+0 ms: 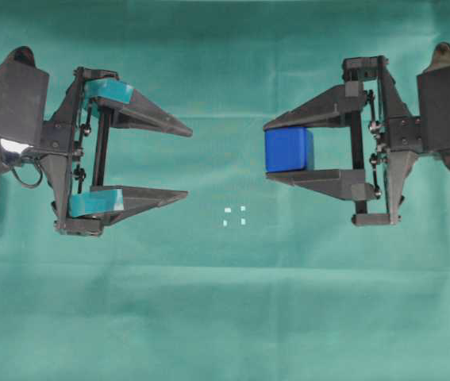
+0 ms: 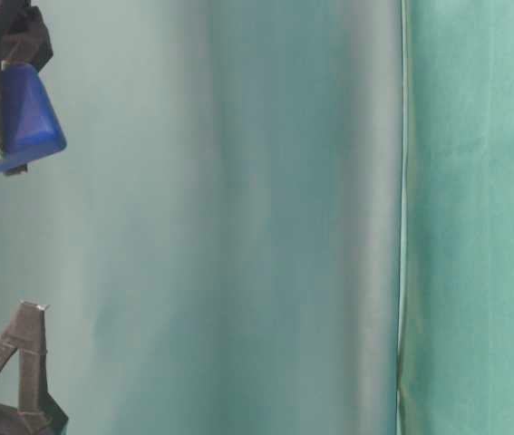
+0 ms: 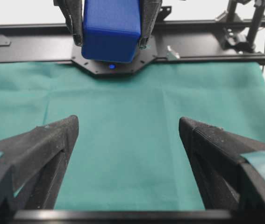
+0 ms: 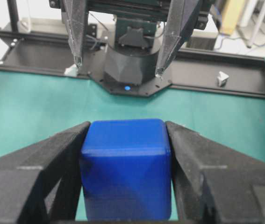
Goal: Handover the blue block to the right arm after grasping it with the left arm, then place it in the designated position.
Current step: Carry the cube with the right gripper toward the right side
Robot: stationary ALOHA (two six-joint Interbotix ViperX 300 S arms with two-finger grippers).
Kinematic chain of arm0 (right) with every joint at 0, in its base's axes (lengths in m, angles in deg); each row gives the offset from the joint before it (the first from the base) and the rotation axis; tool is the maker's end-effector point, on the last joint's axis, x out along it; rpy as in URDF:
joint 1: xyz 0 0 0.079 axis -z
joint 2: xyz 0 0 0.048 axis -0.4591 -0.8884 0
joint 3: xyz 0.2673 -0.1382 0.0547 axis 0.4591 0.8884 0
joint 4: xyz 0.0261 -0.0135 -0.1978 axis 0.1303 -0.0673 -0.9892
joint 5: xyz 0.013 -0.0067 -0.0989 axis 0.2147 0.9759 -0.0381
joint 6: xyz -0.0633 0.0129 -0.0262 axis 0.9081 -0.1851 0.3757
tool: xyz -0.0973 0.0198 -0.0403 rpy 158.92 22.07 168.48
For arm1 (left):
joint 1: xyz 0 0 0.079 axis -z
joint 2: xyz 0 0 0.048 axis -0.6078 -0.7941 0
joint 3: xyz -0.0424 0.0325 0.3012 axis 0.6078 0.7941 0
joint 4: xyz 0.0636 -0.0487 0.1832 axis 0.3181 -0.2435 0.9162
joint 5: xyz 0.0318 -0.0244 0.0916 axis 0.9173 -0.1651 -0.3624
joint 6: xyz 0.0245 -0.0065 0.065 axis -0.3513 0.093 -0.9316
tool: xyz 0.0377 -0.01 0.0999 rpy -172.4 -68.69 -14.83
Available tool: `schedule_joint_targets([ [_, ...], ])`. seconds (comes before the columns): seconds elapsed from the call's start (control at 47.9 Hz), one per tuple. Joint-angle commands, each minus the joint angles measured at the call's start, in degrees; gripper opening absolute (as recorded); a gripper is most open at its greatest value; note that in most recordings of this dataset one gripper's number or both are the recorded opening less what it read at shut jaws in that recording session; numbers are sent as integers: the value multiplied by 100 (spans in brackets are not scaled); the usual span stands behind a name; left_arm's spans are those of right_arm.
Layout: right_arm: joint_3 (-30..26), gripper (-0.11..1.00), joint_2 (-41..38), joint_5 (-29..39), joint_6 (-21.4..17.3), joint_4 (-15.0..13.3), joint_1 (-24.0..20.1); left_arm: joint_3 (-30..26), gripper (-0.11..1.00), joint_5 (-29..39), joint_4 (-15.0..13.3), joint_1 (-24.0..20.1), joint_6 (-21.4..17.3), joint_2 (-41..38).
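Right end effector (image 1: 266,151) clamps blue block (image 1: 289,149), centre-right, handover apparently done | left end effector (image 1: 189,161) released, centre-left | placement pending

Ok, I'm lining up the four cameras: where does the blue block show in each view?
Overhead: blue block right of centre, between the right gripper fingers.
Table-level: upper left corner, clamped.
Left wrist: top centre, above the green cloth, beyond the open left gripper.
Right wrist: bottom centre, filling the jaws.
Shared landmark: the right gripper's black fingers gripping it.
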Motion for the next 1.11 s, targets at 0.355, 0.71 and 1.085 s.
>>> schedule_joint_targets([
  [0.355,-62,51,79,-9,-9,18,-26,-123,99,-26,0,9,0,35],
  [0.71,-62,51,79,53,-9,18,-26,-132,99,-26,0,9,0,35],
  [1.085,-62,51,79,44,-9,26,-26,-141,99,-26,0,9,0,26],
])
